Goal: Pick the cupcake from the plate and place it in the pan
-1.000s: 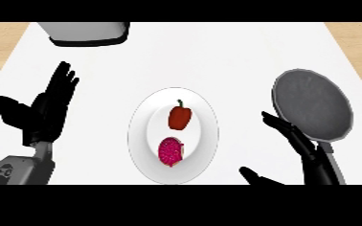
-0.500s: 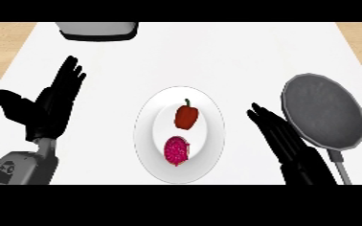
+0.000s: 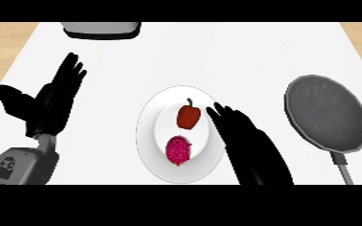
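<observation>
Cupcake (image 3: 179,150) sits untouched on the plate (image 3: 157,124) below the red pepper (image 3: 188,116), while the right hand (image 3: 244,139), fingers straight and empty, has slid leftward from near the pan (image 3: 325,112) over the plate's right rim, nearing a grasp.

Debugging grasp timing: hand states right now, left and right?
Left hand: open, fingers up, resting at the view's left, holding nothing.
Right hand: open, fingers straight over the plate's right rim, cupcake not grasped.

Red pepper (image 3: 188,116), grey appliance (image 3: 100,29) at far edge, white counter (image 3: 212,52)
</observation>
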